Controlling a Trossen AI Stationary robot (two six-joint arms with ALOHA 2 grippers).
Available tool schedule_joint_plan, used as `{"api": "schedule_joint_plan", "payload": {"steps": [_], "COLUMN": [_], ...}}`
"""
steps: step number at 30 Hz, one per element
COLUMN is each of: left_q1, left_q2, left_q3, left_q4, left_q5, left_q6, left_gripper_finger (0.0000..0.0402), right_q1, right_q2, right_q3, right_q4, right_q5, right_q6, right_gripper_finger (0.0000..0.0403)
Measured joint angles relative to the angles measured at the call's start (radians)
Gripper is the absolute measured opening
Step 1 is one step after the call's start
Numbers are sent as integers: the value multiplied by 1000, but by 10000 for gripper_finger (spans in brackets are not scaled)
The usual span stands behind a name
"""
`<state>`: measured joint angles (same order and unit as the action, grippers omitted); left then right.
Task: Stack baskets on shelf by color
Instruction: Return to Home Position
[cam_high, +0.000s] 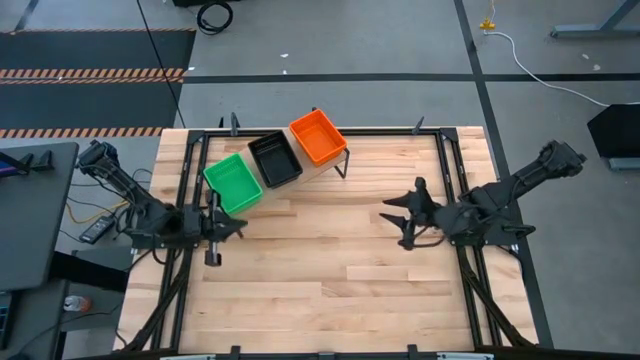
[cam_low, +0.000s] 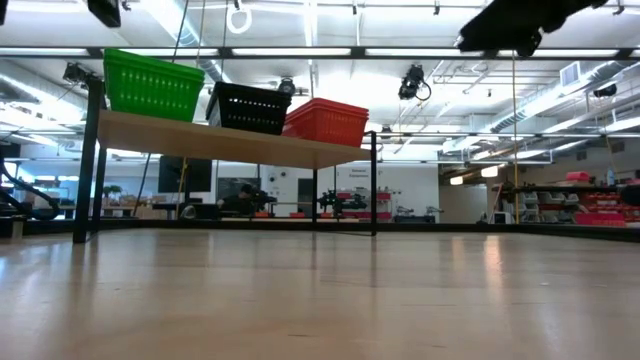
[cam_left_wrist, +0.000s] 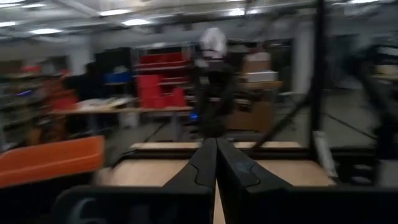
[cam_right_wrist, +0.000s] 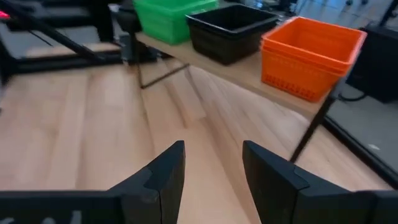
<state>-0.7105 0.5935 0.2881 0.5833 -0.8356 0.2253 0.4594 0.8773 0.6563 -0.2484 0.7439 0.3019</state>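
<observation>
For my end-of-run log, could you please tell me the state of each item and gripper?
Green baskets: on the shelf, at one end.
Black baskets: on the shelf, middle.
Orange baskets: stacked, on the shelf's other end.
Shelf: upright, carrying all three colours.
Left gripper: shut, empty.
Right gripper: open, empty.

Left claw (cam_left_wrist: 216, 148) pressed together (fingers touching); green basket (cam_left_wrist: 50, 159) nearby.

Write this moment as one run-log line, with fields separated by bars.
shelf: green baskets, black baskets, orange baskets side by side | left gripper: shut, above table | right gripper: open, facing shelf
</observation>
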Motion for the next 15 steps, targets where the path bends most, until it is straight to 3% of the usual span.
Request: {"api": "schedule_joint_plan", "payload": {"steps": [2,5,15], "left_q1": [1,-15,-101], "left_q2": [-18,-46,-191], "left_q3": [0,0,0], "left_q4": [-21,-85,-290], "left_q5": [-52,-38,-70], "left_q6": [-13,-44,-67], "left_gripper_finger": [9,4,4], "right_q1": [-19,-21,93], "right_q2": [20,27,-84], "right_q3": [0,-1,-1], "right_q4": [-5,-39,-81], "right_q5": [-2,-8,6], "right_q6": [-10,-16,35], "right_gripper_finger": [167,167,165]}}
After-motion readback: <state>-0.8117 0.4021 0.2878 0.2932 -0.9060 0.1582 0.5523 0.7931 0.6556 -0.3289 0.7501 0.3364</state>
